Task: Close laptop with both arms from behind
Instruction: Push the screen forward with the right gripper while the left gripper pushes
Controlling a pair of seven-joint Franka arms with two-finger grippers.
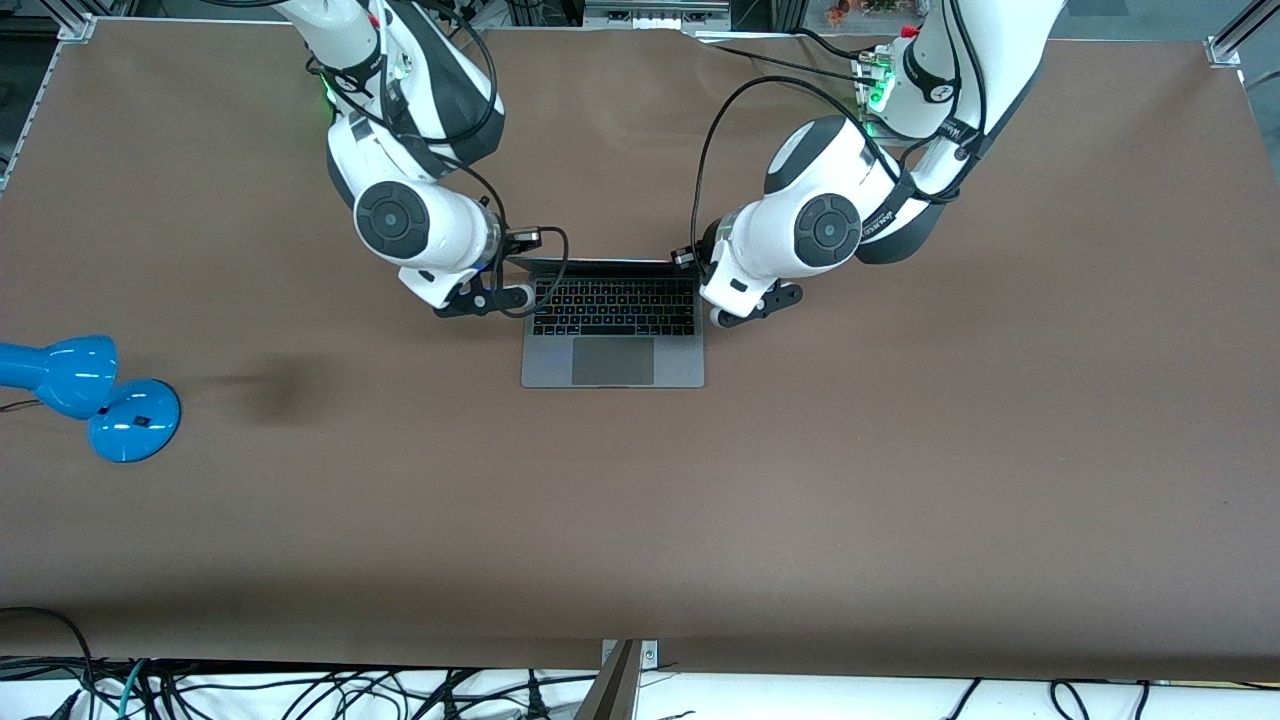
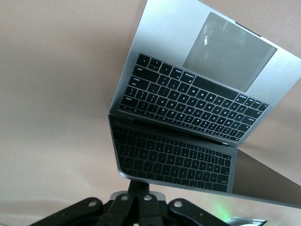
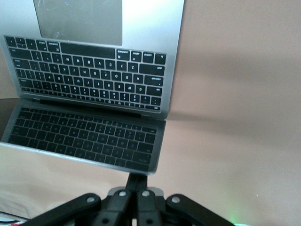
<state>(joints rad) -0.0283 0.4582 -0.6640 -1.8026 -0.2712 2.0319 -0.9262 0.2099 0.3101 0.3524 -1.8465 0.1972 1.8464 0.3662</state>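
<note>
Laptop (image 1: 612, 322) sits open mid-worktop (image 1: 900, 480). I have left gripper (image 2: 136, 188) and right gripper (image 3: 136, 181), jaws together, touching the lid's top corners. Risk: uneven pushing twists the lid or skids the base toward the camera.

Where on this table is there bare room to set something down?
Bare: the broad table strip nearer the front camera than the laptop, and the left arm's end. Crowded: the laptop's hinge side, where the left gripper and right gripper sit; blue lamp takes the right arm's end.
</note>
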